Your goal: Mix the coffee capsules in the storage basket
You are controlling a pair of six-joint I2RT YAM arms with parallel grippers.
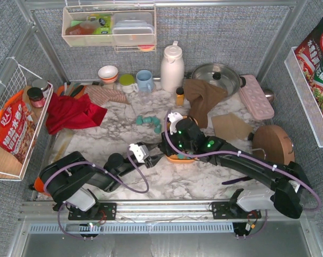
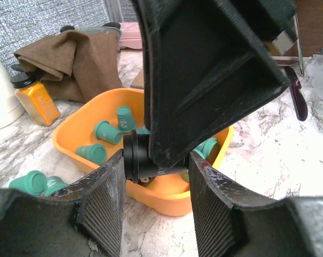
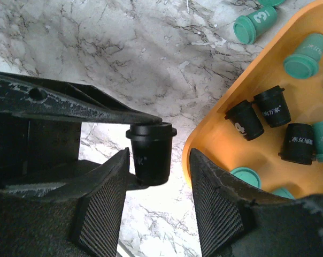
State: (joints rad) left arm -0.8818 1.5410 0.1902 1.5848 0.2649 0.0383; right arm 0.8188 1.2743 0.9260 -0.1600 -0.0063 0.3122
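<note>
Left gripper (image 2: 157, 209): clamped end to end on one black capsule (image 3: 151, 152), with one finger on the rim and the other under the base.
Black capsule: matt, tapered cup with a flared rim and faint pale print on its side. It is held above the marble tabletop (image 1: 124, 184), just outside the basket's rim.
Loose capsules (image 1: 148, 122): a short row of teal-green pods lies on the marble, behind and to the left of the basket. One shows a white "3" on its side.
Storage basket (image 2: 70, 143): orange plastic, shallow, with rounded corners and a low rim. It sits mid-table, partly under the right arm.
Coffee capsules (image 3: 272, 106): they lie on their sides in the basket. Three are black with white print, one of them marked "4". The others are teal-green, wide at the rim and narrow at the base.
Right gripper (image 3: 160, 206): jaws apart and holding nothing. They straddle the black capsule, which is close against one pad with a clear gap to the other.
Yellow spice jar (image 2: 36, 99): upright with a black lid, behind the basket.
Brown cloth (image 2: 76, 61): crumpled, just to the right of the jar.
</note>
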